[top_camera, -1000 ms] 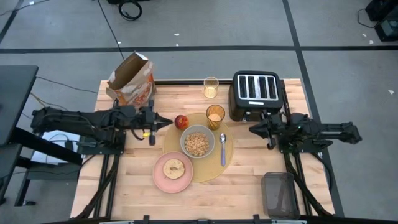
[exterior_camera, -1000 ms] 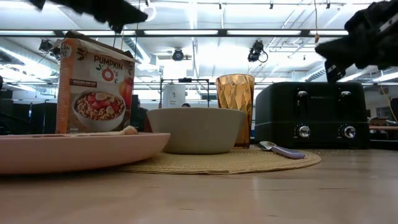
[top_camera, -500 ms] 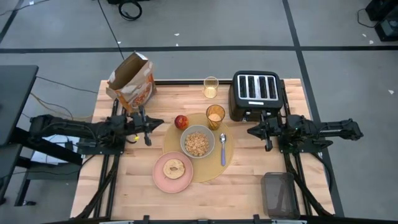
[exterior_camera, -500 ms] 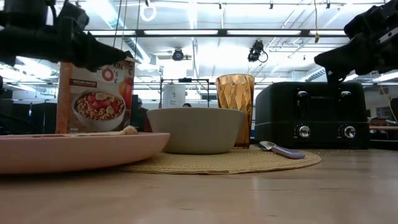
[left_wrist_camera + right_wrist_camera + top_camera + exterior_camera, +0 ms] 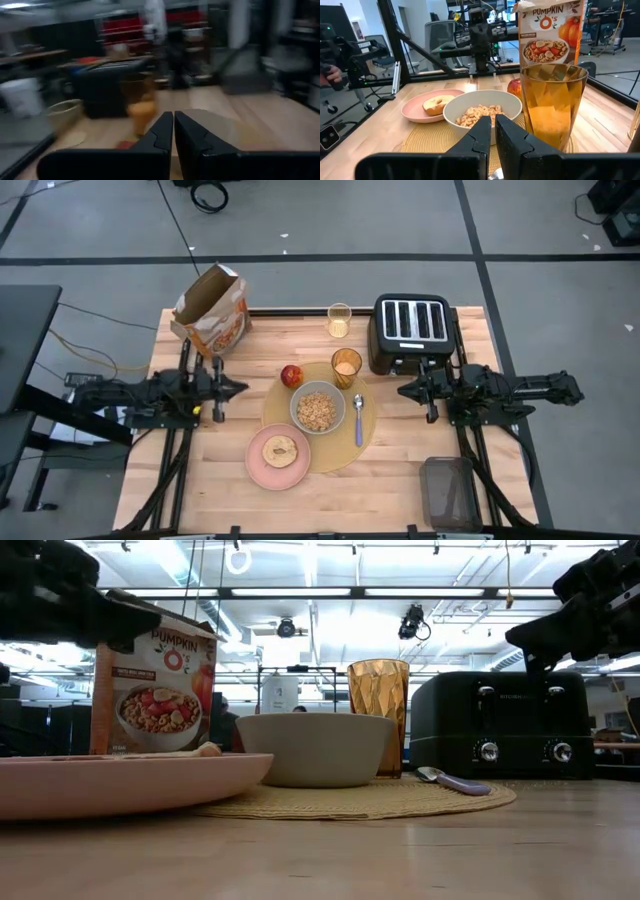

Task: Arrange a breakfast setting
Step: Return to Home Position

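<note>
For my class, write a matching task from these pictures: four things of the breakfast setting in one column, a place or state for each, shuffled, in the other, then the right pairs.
Column A
1. grey bowl
2. pink plate
3. amber tumbler
4. blue-handled spoon

Column B
a. lies flat on the placemat
b. carries the bagel half
c. stands upright by the black toaster
d. holds cereal

Pairs: 1-d, 2-b, 3-c, 4-a
</note>
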Controlling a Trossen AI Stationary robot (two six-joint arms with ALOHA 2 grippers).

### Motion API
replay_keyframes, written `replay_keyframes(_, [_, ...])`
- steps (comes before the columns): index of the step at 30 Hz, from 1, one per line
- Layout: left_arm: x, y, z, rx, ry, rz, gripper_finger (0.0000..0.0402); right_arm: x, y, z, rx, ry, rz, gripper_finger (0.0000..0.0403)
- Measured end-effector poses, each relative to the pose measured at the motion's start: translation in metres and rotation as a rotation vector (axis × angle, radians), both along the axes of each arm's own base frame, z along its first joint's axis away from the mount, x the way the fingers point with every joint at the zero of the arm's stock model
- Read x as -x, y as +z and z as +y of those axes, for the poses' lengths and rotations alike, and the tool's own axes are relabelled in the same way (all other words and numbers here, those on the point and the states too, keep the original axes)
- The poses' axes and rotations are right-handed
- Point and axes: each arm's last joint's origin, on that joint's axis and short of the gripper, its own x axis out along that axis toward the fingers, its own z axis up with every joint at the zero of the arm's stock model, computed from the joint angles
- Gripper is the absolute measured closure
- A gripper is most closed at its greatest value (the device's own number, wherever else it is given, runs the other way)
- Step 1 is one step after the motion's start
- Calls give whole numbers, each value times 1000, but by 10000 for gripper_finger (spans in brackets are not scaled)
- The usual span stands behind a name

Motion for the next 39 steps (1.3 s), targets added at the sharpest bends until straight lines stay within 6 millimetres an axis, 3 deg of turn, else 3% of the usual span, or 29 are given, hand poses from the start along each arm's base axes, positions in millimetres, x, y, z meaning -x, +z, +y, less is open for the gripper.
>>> replay_keyframes(11, [-3, -5, -8, -199, -243, 59, 376, 0, 1, 0, 0, -1, -7, 368])
replay_keyframes(17, [-3, 4, -5, -169, -114, -24, 376, 0, 1, 0, 0, -1, -10, 368])
replay_keyframes(39, [-4, -4, -5, -62, -127, 48, 376, 0, 1, 0, 0, -1, -11, 368])
